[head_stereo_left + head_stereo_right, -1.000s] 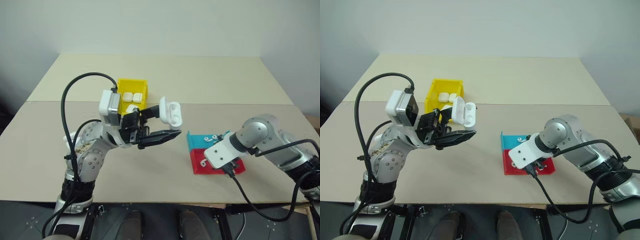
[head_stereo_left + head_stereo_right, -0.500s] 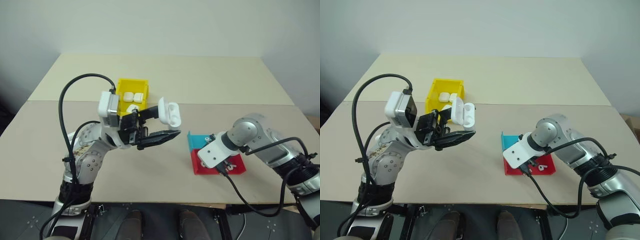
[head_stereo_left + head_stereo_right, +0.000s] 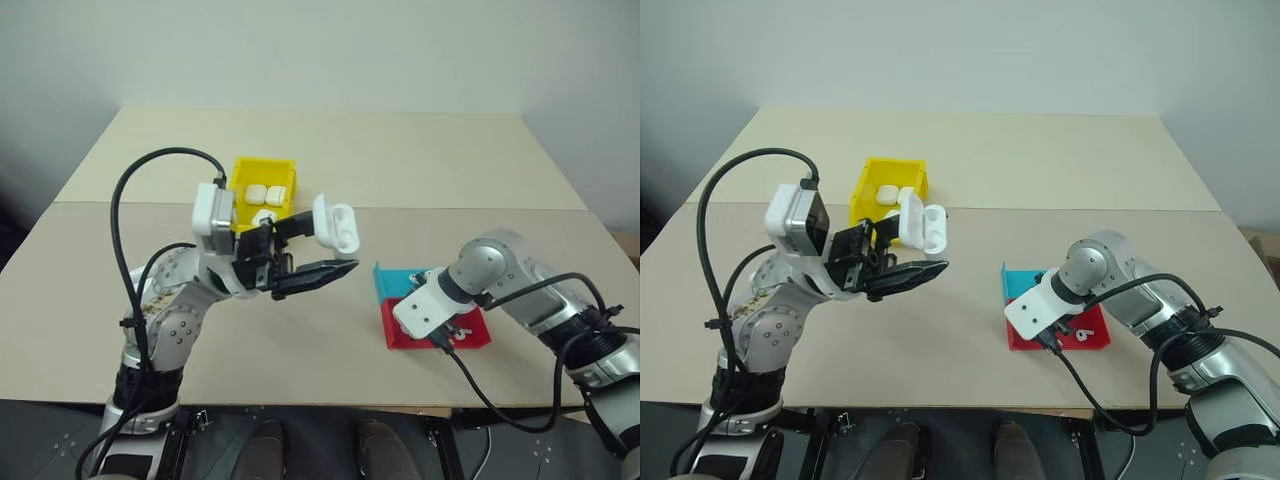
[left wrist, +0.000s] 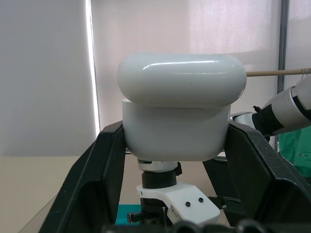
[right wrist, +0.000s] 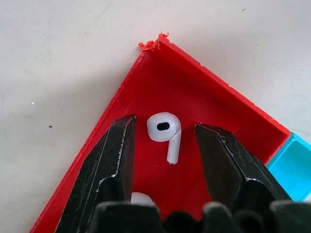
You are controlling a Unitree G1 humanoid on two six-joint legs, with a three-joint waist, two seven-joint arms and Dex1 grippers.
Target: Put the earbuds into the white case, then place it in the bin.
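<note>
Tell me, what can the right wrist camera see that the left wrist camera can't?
Right wrist view alone: an earbud lying in the red tray, between the open right gripper's black fingers, untouched. Left wrist view alone: the white case, lid open, clamped in the left gripper. Both: the teal tray and the table.

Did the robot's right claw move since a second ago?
Yes. The right gripper slid sideways toward the robot's left over the red tray, and its fingers now straddle an earbud lying in it.
</note>
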